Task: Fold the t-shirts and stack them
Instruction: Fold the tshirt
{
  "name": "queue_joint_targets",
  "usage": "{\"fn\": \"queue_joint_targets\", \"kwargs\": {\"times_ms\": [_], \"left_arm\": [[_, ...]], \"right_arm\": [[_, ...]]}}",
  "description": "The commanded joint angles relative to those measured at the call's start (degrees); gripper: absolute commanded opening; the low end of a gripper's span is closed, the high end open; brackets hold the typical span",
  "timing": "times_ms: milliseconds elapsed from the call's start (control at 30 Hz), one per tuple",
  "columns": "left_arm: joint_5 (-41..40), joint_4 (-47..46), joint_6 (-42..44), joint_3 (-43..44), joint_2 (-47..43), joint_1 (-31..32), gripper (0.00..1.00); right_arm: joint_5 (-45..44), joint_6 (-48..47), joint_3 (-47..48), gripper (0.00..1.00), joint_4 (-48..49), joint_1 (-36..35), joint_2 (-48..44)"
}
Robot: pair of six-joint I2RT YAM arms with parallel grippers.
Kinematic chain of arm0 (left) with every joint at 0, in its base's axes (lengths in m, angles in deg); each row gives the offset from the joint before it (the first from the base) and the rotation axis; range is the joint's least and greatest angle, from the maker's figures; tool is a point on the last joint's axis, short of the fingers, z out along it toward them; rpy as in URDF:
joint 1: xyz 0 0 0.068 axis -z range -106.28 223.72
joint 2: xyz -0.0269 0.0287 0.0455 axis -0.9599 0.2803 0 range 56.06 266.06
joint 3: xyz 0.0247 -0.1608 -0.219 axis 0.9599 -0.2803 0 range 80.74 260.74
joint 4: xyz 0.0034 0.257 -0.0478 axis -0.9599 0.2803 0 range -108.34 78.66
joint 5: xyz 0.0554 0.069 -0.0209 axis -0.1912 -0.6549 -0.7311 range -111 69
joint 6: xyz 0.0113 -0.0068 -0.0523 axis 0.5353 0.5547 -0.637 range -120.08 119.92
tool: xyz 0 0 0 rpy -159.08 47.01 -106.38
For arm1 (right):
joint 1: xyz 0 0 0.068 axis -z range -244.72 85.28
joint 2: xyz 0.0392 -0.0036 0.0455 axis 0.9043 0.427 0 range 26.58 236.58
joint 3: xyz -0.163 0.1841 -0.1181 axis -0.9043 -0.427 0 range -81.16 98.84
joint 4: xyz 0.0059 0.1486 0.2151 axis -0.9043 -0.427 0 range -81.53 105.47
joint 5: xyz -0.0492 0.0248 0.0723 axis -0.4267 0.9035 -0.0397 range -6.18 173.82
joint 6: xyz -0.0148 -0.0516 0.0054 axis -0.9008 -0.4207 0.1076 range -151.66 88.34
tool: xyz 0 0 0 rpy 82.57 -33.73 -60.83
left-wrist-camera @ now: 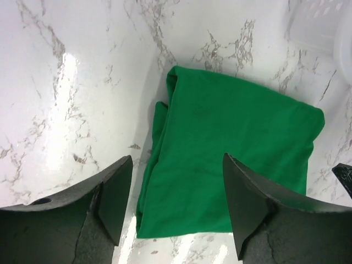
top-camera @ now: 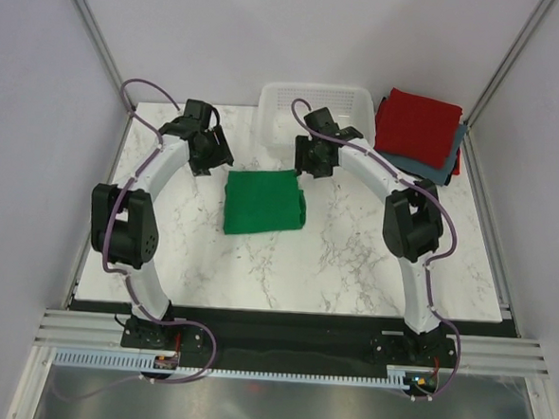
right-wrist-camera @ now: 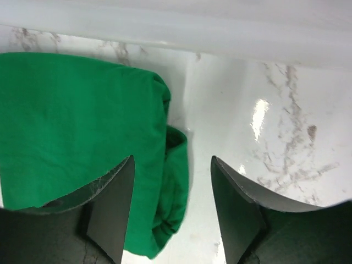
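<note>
A bright green t-shirt (top-camera: 264, 201) lies folded into a rectangle at the middle of the marble table; it also fills the left wrist view (left-wrist-camera: 231, 165) and the right wrist view (right-wrist-camera: 77, 126). My left gripper (top-camera: 210, 158) hovers over its far left corner, open, with nothing between its fingers (left-wrist-camera: 175, 181). My right gripper (top-camera: 313, 160) hovers over its far right corner, open and empty too (right-wrist-camera: 172, 181). A red t-shirt (top-camera: 418, 123) rests folded on a grey-blue t-shirt (top-camera: 442, 161) at the back right.
A white mesh plastic basket (top-camera: 316, 109) stands at the table's back edge behind the right gripper, its corner showing in the left wrist view (left-wrist-camera: 322, 22). Grey walls close in the table (top-camera: 352, 271) on both sides.
</note>
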Motion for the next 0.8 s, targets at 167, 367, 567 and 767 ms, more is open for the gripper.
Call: {"fn": "queue_joint_targets", "kwargs": {"times_ms": [167,367,567,767], "left_arm": [[2.14,1.74,0.77,-6.08,-16.43,0.30,0.72],[6.19,-6.34,-2.49,-21.81,-25.16,1.18,0.70],[11.47,-15.66,-3.89,-31.14,-24.12,4.52,0.68],[10.42,-17.68,-3.37,-34.92,-22.09,4.88,0.67]], "right_arm": [[5.82,3.65,-15.33,0.62,5.55,-2.91,-20.32],[24.73,8.67,-22.58,0.55,18.75,-5.64,-16.58],[25.28,9.38,-32.73,0.50,25.78,-3.89,-11.83],[19.04,6.74,-53.21,0.48,29.82,-2.47,-17.61]]}}
